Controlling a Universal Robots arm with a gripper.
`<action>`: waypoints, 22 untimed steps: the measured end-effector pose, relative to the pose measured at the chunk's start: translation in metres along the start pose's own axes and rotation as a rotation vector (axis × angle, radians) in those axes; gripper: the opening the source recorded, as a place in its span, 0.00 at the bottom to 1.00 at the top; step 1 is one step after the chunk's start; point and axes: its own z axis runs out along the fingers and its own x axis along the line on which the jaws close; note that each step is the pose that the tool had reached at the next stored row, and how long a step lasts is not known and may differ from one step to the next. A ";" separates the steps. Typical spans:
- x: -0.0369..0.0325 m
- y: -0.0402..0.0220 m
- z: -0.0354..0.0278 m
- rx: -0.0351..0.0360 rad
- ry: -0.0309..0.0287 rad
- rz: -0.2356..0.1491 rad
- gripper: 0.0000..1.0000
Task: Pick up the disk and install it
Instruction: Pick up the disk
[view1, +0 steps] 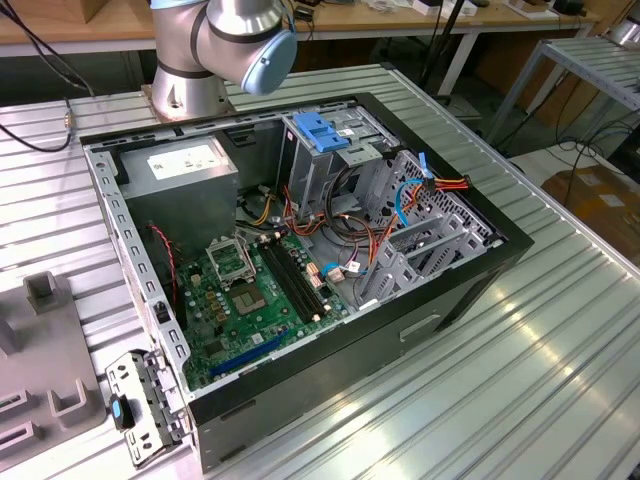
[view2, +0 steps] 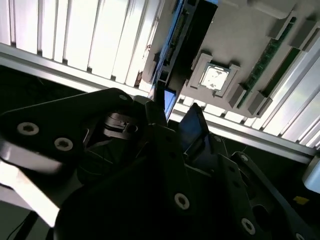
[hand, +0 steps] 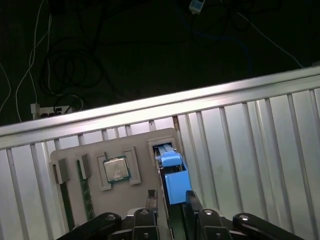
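In the exterior view, the arm (view1: 225, 40) stands behind the open case (view1: 455, 270). The cage (view1: 325, 135) with a blue top sits at the back of the case. A grey tray (view1: 50, 350) lies on the table at the exterior view's left, close beside the case.

In the second wrist view, the gripper (view2: 175, 112) hangs close over this tray (view2: 240, 30). The disk (view2: 190, 40) stands on its edge in a slot of the tray, and its thin blue-railed edge comes up between the jaws. Its dark broad face is turned to one jaw. A chip (view2: 216, 77) lies flat in the tray, just beside the disk.

In the first wrist view, the disk (hand: 171, 172) is in line with the gripper (hand: 172, 200). Its long axis seems to run up toward the wrist, so I judge that the wrist points straight down over the slot. The jaws stand one on each side of the blue rail, about as far apart as the disk is thick. I cannot tell whether they press it or only straddle it. The disk seems to sit in the slot of the tray (hand: 90, 150), not lifted.
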 end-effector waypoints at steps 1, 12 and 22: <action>0.0000 0.0002 0.0009 0.0003 -0.0002 -0.009 0.44; 0.0007 0.0035 0.0091 -0.0011 -0.0021 -0.098 0.44; -0.0010 0.0068 0.0112 -0.0011 -0.0069 -0.126 0.44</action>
